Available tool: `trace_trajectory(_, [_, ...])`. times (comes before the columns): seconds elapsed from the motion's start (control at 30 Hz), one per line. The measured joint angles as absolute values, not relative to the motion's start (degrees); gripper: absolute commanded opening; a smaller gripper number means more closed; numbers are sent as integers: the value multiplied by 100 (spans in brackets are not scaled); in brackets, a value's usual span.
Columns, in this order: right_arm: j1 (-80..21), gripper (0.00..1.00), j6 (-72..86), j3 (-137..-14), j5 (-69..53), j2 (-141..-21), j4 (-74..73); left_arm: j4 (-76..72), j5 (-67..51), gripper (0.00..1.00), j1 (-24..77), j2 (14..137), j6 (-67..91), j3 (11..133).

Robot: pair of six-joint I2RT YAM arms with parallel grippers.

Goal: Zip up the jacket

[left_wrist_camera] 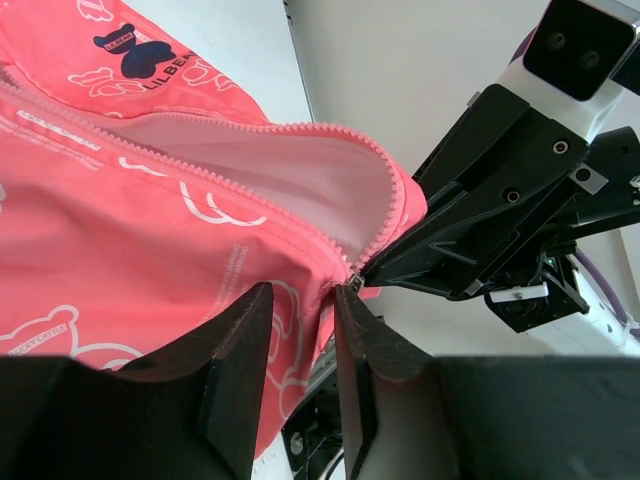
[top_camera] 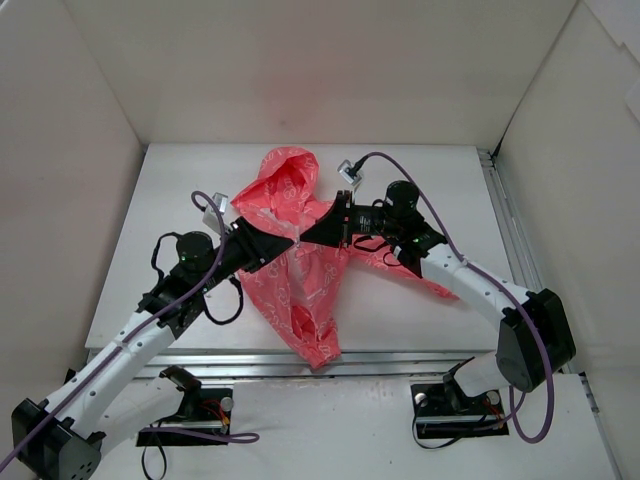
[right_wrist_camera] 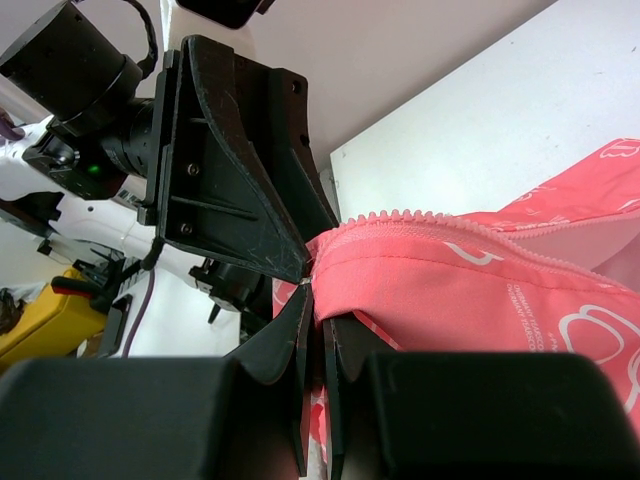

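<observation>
The coral-pink jacket (top_camera: 303, 290) lies mid-table, hood (top_camera: 285, 175) toward the back, raised where both grippers meet at its zipper. In the left wrist view the jacket (left_wrist_camera: 120, 230) is open above the zipper slider (left_wrist_camera: 352, 284), pale pink lining showing, dark blue emblem (left_wrist_camera: 140, 55) at the top. My left gripper (left_wrist_camera: 304, 292) has its jaws a little apart with pink fabric in the gap; it also shows in the top view (top_camera: 289, 241). My right gripper (right_wrist_camera: 318, 300) is shut on the jacket (right_wrist_camera: 470, 280) edge beside the slider; it also shows in the top view (top_camera: 310, 237).
White walls enclose the table on three sides. A metal rail (top_camera: 300, 362) runs along the front edge and another (top_camera: 503, 215) along the right side. Purple cables (top_camera: 440, 215) loop over both arms. The jacket's lower end hangs toward the front edge.
</observation>
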State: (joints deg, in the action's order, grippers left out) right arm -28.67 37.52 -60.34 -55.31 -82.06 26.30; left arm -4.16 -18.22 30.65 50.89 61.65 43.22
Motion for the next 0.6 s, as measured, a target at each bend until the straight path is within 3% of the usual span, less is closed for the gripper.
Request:
trace_trajectory(0.13, [-2893, 0, 3752, -6031, -5511, -8206, 2630, -467, -1883, 17, 3065, 5113, 6158, 4322])
trace_trajectory(0.23, [-2895, 0, 3752, -6007, -5509, -8206, 2630, -504, -1931, 1, 3065, 5153, 6156, 4322])
trace_trajectory(0.6, [-2921, 0, 3752, -5955, -5492, -8206, 2637, -495, -2012, 0, 3065, 5103, 5693, 4322])
